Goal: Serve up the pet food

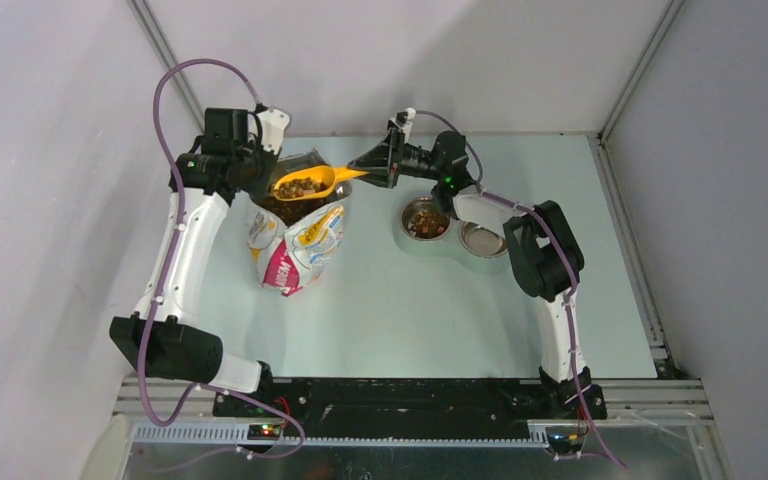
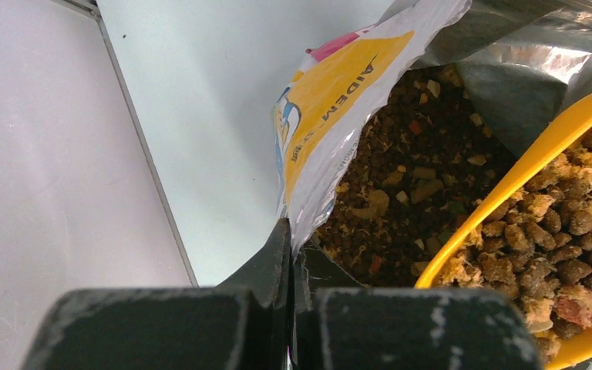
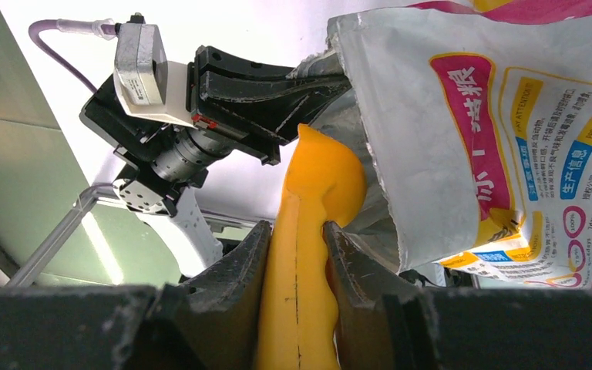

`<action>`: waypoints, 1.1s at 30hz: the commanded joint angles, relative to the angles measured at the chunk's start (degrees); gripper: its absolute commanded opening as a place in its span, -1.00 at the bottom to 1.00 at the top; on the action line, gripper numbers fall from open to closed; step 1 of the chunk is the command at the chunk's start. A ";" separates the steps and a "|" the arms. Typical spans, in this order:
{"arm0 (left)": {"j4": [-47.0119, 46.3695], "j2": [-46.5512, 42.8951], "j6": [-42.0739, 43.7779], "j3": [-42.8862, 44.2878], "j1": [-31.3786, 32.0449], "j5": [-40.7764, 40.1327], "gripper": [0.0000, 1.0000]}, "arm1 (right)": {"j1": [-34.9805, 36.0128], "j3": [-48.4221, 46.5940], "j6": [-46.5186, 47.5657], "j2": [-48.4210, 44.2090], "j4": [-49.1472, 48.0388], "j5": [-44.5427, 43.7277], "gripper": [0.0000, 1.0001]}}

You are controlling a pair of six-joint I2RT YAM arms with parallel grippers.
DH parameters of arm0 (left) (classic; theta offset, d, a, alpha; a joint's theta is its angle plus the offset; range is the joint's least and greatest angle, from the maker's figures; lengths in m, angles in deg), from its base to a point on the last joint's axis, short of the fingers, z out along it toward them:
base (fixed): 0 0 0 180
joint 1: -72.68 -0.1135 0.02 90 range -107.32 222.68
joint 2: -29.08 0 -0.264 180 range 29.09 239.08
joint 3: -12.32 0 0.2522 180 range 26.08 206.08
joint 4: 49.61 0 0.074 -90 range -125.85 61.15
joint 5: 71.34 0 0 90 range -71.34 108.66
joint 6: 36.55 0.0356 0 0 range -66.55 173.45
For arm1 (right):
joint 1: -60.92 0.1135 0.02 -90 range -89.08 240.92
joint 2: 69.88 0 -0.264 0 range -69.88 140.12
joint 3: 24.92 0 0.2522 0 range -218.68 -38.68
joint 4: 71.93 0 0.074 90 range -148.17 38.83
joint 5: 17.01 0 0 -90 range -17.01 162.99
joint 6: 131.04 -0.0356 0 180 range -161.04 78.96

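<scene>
The right tool (image 3: 297, 231) is squeezing the yellow scoop (image 1: 305, 183), full of pet food (image 2: 555, 247). The left tool (image 2: 290, 247) is pinching the bag (image 1: 300, 245).

A white foil bag (image 1: 300, 245), printed in yellow, pink and blue, is stood on a pale table (image 1: 410, 320), and its torn top is spread wide, so that the silver lining is shown inside the mouth. A yellow scoop (image 1: 310, 183) is seen roughly level over the bag's mouth, with its handle pointed away to the bag's right. Further right of the bag, well apart from it, two round metal bowls (image 1: 482, 241) are set side by side, just beside each other. Behind the bag the table is bounded by a grey wall (image 1: 410, 60). In front of the bag, a black rail (image 1: 410, 395) is fixed along the table's near edge.
</scene>
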 commanded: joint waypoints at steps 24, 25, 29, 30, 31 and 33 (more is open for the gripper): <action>-4.34 -2.59 -1.26 -0.07 -1.08 1.54 -1.00 | -12.01 16.26 11.33 -19.63 0.95 1.65 -1.00; -4.53 -2.55 -1.14 -0.02 -1.03 1.47 -1.00 | -13.01 16.83 11.84 -20.82 1.43 1.82 -1.00; -4.89 -2.79 -0.57 -0.14 -1.08 0.96 -1.00 | -16.81 20.00 14.04 -23.42 3.33 2.14 -1.00; -4.95 -2.84 -0.40 -0.19 -1.08 0.79 -1.00 | -17.54 21.04 14.63 -23.74 3.75 2.10 -1.00; -5.03 -2.89 -0.27 -0.40 -1.08 0.55 -1.00 | -18.88 21.42 15.33 -24.35 4.07 2.07 -1.00; -5.13 -2.99 -0.14 -0.68 -1.08 0.40 -1.00 | -20.91 22.35 16.46 -25.00 4.95 2.35 -1.00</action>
